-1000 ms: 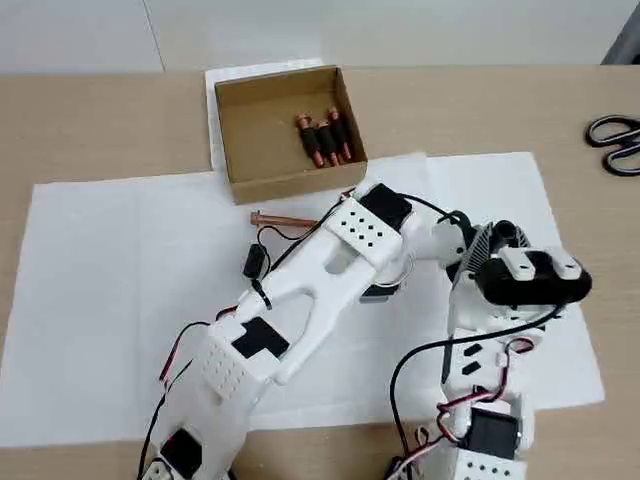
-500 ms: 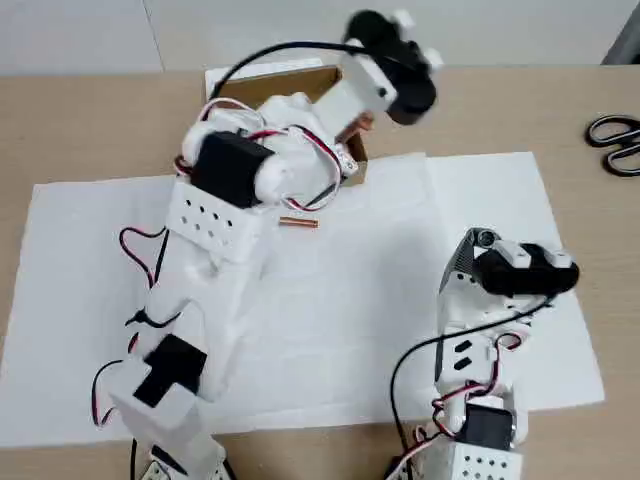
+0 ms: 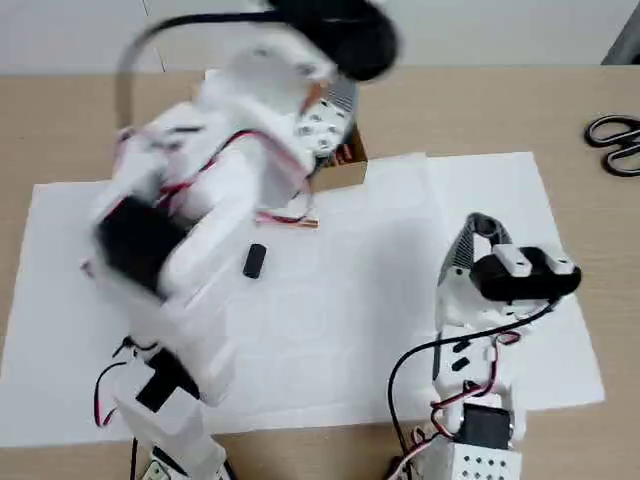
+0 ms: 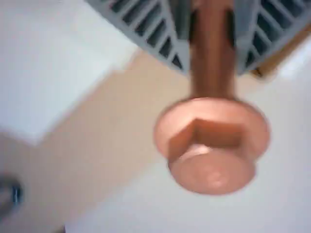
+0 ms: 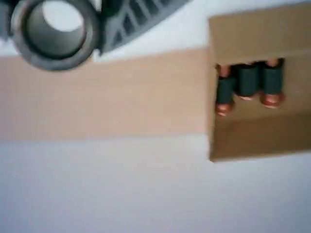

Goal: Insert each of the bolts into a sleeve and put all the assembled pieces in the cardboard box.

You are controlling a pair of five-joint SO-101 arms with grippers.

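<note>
Found the cardboard box (image 3: pixel 338 176), upper centre of the high view, holding three finished pieces (image 5: pixel 248 82). Found the left gripper (image 4: pixel 211 24) over it, pinching a bolt (image 4: pixel 211 141) by the shank, and the right gripper (image 3: pixel 472 240), lower right, clamped round a sleeve (image 5: pixel 73 54). Judged it best to square shank to bore, then push slowly, grips firm.

My left fingers (image 4: pixel 146 34) are ribbed grey plastic; the bolt (image 4: pixel 211 141) is smooth coppery metal with a dull sheen. The sleeve (image 5: pixel 58 51) is smooth, grey and faintly glossy. The cardboard box (image 5: pixel 257 136) is matt brown, the paper sheet (image 3: pixel 380 330) matt white, the table (image 3: pixel 100 120) smooth and wood-look.
</note>
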